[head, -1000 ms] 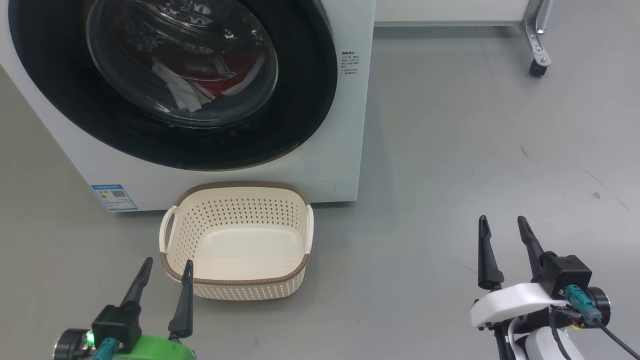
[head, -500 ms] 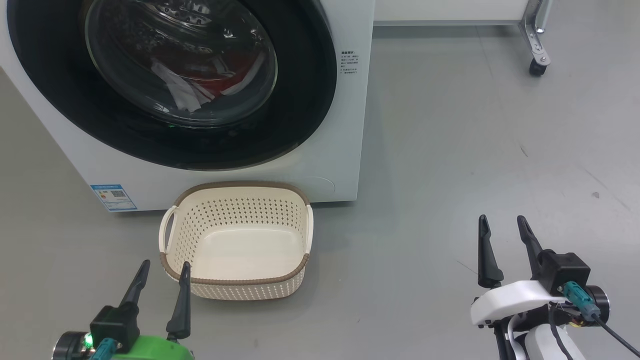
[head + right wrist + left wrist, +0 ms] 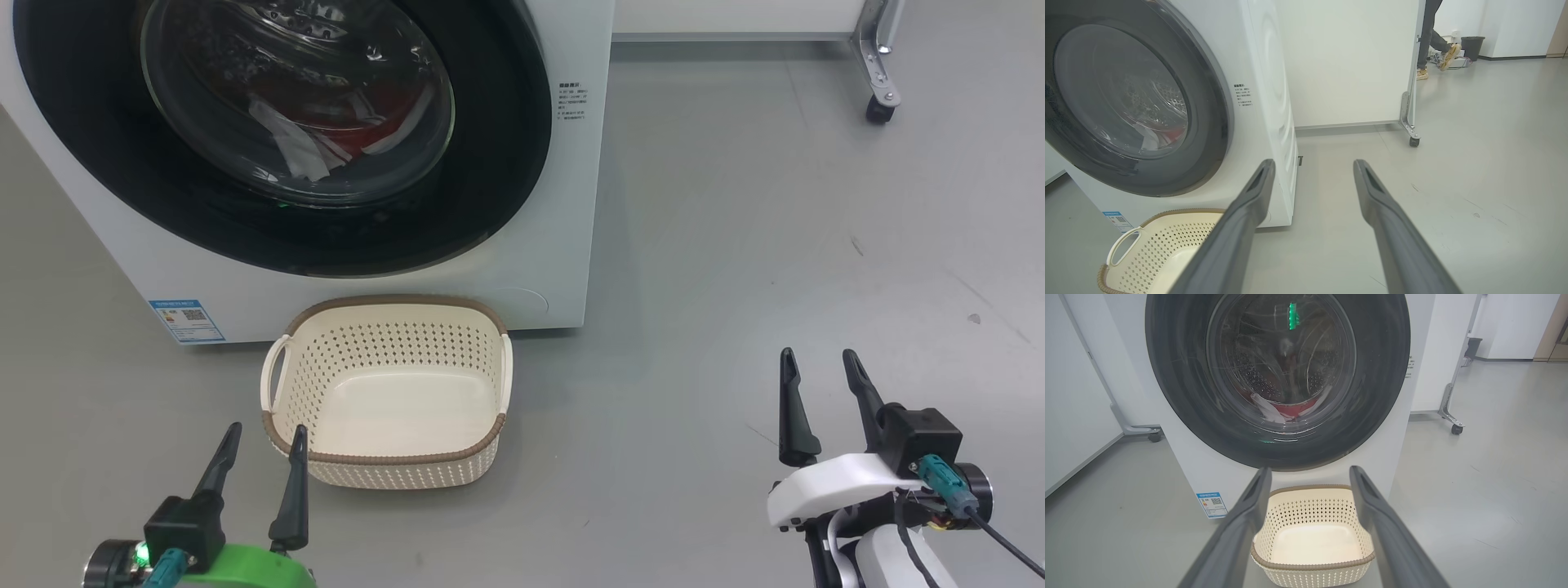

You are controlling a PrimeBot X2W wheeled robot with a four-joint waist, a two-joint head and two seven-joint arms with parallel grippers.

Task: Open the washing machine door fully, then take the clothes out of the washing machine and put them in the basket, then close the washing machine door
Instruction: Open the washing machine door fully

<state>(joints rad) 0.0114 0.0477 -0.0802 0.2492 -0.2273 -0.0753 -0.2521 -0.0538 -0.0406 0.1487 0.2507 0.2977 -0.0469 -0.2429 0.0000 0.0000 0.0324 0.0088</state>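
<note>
Door (image 3: 298, 106) glossy black, round (shut) | basket (image 3: 392, 474) perforated cream plastic

- The washing machine door (image 3: 1380, 375) sat closed on the white washing machine (image 3: 1208, 477).
- Red and white clothes (image 3: 1290, 410) lay low behind its glass.
- The basket (image 3: 1310, 580) stood on the floor just before the machine, framed between the spread fingers of the left gripper (image 3: 1310, 470).

Washing machine door (image 3: 490, 204) top cut off; clothes (image 3: 367, 143) dim, mostly hidden; label (image 3: 186, 320) print unreadable.
</note>
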